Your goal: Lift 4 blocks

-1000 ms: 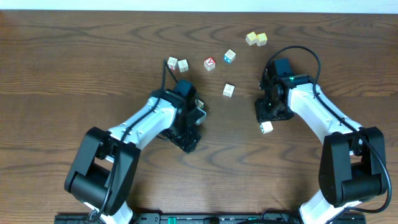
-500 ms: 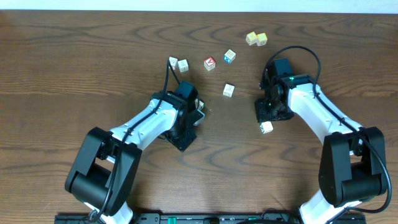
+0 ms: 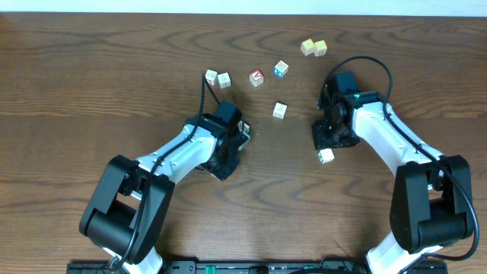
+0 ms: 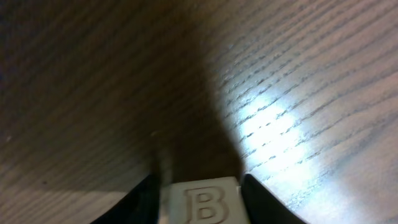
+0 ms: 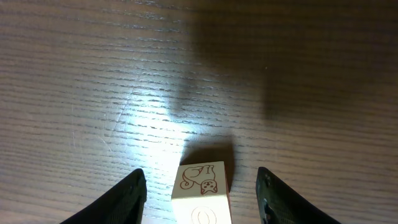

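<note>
— Cream wood in both grippers?
— Yes. The left gripper has its fingers closing in on both sides of the block marked B, low over the desk.
— And the right gripper?
— Jaws apart, with a gap on either side of the cat block, which sits on the desk.
— Any others?
— A lone block lies between the two arms, apart from both.

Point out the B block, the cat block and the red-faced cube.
B block [image 4: 203, 201]: left wrist view, on its lettered face.
cat block [image 5: 202, 182]: right wrist view, on the face with the cat drawing.
red-faced cube [image 3: 257, 78]: overhead view, on its top face.
</note>
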You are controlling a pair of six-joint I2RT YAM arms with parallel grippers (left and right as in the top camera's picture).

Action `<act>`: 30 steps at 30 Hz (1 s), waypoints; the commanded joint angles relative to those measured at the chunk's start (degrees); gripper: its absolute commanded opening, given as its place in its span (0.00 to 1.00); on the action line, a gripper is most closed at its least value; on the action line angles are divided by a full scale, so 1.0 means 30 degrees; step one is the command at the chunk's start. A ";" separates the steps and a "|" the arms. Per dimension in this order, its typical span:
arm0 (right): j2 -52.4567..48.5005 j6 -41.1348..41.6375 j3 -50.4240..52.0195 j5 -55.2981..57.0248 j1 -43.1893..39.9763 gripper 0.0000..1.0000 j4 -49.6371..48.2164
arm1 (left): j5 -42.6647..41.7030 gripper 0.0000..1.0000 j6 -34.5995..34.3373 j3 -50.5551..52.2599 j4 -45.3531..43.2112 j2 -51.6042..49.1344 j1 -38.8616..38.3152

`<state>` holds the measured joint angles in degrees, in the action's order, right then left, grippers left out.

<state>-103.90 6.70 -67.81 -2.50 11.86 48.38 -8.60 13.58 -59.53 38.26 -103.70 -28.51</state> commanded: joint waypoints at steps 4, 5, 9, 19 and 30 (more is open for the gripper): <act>-0.0211 -0.0189 0.0036 0.0182 0.0117 0.54 0.0015 | 0.0095 0.36 -0.1457 0.0277 0.0087 -0.0007 0.0080; -0.0211 -0.0189 0.0036 0.0182 0.0117 0.54 0.0007 | 0.0095 0.35 -0.1530 0.0277 0.0124 -0.0007 0.0080; -0.0211 -0.0189 0.0036 0.0182 0.0117 0.54 0.0007 | 0.0095 0.35 -0.2725 0.0277 -0.0153 -0.0007 0.0080; -0.0211 -0.0189 0.0036 0.0182 0.0117 0.54 0.0015 | 0.0109 0.35 -0.8495 0.0277 -0.2900 -0.0007 0.0087; -0.0211 -0.0189 0.0036 0.0182 0.0117 0.54 0.0015 | 0.1311 0.35 -1.3151 0.0277 -0.4291 -0.0007 0.0073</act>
<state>-103.90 6.70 -67.81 -2.50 11.86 48.38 -6.44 -20.45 -59.42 25.23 -103.70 -28.51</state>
